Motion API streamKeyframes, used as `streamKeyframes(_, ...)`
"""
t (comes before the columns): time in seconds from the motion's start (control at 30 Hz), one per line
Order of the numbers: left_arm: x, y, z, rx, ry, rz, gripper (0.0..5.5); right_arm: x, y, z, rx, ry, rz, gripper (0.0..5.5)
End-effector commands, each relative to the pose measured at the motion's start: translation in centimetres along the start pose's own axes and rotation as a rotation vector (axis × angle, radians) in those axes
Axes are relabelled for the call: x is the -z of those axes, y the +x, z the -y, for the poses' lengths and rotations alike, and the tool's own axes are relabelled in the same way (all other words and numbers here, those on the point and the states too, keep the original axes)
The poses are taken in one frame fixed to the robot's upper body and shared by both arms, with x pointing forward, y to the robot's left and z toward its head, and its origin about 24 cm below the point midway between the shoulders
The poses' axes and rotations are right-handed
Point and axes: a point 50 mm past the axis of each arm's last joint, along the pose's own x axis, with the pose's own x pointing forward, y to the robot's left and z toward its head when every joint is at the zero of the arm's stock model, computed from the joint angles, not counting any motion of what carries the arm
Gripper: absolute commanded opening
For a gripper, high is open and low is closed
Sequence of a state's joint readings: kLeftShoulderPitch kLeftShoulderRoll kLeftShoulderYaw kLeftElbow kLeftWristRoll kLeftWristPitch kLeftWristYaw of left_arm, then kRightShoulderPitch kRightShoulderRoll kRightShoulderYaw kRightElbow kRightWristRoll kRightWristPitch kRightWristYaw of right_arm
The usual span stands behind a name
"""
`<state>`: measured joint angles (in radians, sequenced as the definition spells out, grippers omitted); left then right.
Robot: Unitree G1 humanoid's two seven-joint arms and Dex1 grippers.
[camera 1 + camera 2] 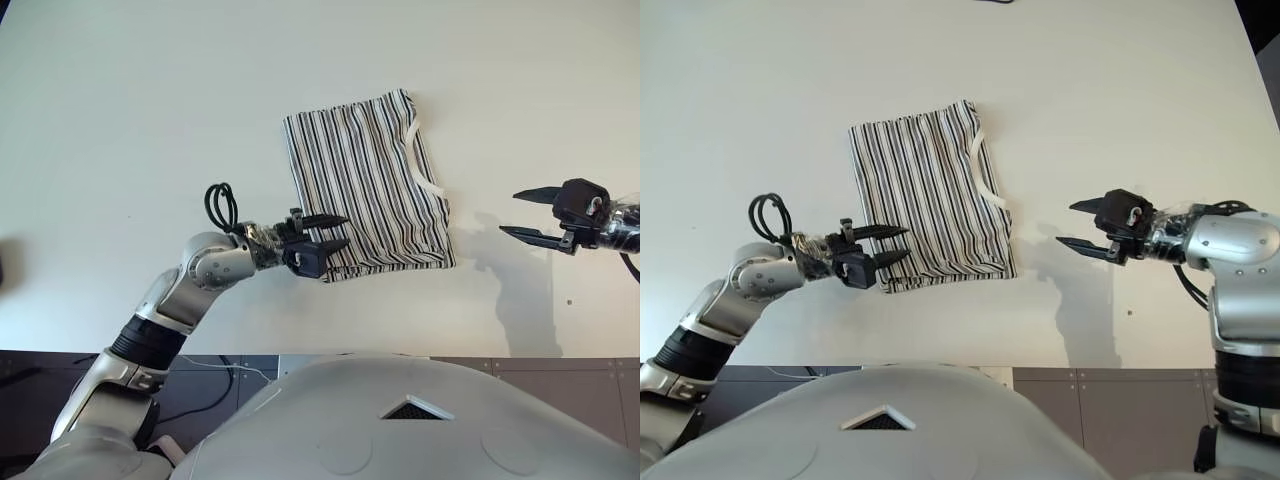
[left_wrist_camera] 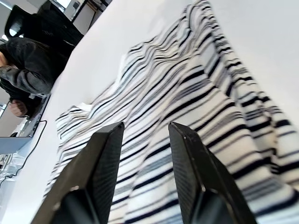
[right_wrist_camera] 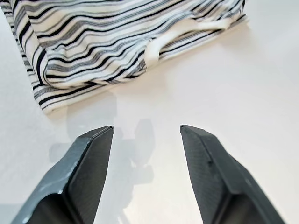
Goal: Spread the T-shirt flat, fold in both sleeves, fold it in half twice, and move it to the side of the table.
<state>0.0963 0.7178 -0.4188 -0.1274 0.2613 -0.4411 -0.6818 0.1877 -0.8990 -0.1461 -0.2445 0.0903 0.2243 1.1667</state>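
Both spread: left pincer [image 1: 346,230] at a near corner of the striped T-shirt [image 1: 365,180], right pincer [image 1: 510,213] apart; next I'd pinch and half-fold.

T-shirt [image 1: 365,185] on table [image 1: 130,120], between left hand [image 1: 345,231] and right hand [image 1: 509,212]
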Motion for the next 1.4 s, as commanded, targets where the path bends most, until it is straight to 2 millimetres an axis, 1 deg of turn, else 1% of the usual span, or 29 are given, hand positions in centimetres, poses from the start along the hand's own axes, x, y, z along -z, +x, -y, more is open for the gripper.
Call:
streamKeyframes(0.03, 2.1, -1.6, 2.0, 0.187, 0.033, -0.106, 1.75, 0.3, 0.3, 0.0, 0.008, -0.025, -0.028, 2.63)
streamKeyframes(0.1, 4.0, -2.5, 2.6, 0.293, 0.105, -0.190, 1.75, 0.0, 1.1, -0.5, -0.009, -0.031, -0.010, 2.63)
streamKeyframes(0.13, 4.5, -3.0, 2.5, 0.332, 0.139, -0.199, 1.75, 0.0, 1.3, -1.0, -0.023, -0.052, -0.013, 2.63)
streamKeyframes(0.2, 5.0, -3.8, 1.8, 0.356, 0.201, -0.190, 1.75, -0.5, 1.4, -1.7, -0.052, -0.096, 0.002, 2.63)
streamKeyframes(0.27, 5.1, -4.0, 0.6, 0.328, 0.246, -0.165, 1.75, -1.5, 1.5, -2.5, -0.073, -0.150, 0.041, 2.63)
streamKeyframes(0.33, 4.5, -4.3, -0.8, 0.246, 0.256, -0.118, 1.75, -2.8, 1.6, -3.1, -0.086, -0.252, 0.094, 2.63)
streamKeyframes(0.43, 2.4, -5.2, -2.5, 0.146, 0.253, -0.024, 1.75, -4.0, 1.8, -4.3, -0.088, -0.442, 0.143, 2.63)
streamKeyframes(0.5, 1.1, -5.9, -3.5, 0.074, 0.257, 0.022, 1.75, -4.1, 2.1, -5.0, -0.094, -0.511, 0.166, 2.63)
streamKeyframes(0.57, 0.6, -7.2, -4.3, 0.037, 0.273, 0.019, 1.75, -3.8, 2.3, -5.8, -0.103, -0.535, 0.174, 2.63)
streamKeyframes(0.63, 1.1, -8.7, -4.1, 0.071, 0.273, -0.028, 1.75, -3.0, 2.6, -6.6, -0.115, -0.565, 0.154, 2.63)
streamKeyframes(0.7, 2.1, -9.8, -2.4, 0.165, 0.260, -0.081, 1.75, -2.2, 2.8, -6.8, -0.104, -0.603, 0.120, 2.63)
streamKeyframes(0.77, 2.8, -10.2, -0.5, 0.238, 0.242, -0.095, 1.75, -1.7, 2.9, -6.2, -0.067, -0.621, 0.099, 2.63)
streamKeyframes(0.87, 3.5, -9.6, 1.2, 0.277, 0.239, -0.117, 1.75, -1.3, 3.1, -5.7, -0.041, -0.634, 0.090, 2.63)
streamKeyframes(1.0, 4.2, -7.8, 2.4, 0.238, 0.231, -0.123, 1.75, -0.9, 3.7, -4.4, 0.000, -0.666, 0.078, 2.63)
streamKeyframes(1.13, 4.5, -6.3, 2.5, 0.184, 0.258, -0.114, 1.75, -2.1, 4.5, -3.6, 0.021, -0.642, 0.143, 2.63)
streamKeyframes(1.23, 4.5, -4.9, 2.1, 0.170, 0.297, -0.087, 1.75, -2.2, 4.7, -3.5, 0.019, -0.648, 0.148, 2.63)
streamKeyframes(1.3, 4.5, -4.6, 2.0, 0.176, 0.312, -0.077, 1.75, -2.2, 4.7, -3.6, 0.016, -0.650, 0.151, 2.63)
streamKeyframes(1.4, 4.5, -4.8, 2.5, 0.198, 0.307, -0.069, 1.75, -2.3, 4.9, -3.5, 0.008, -0.661, 0.158, 2.63)
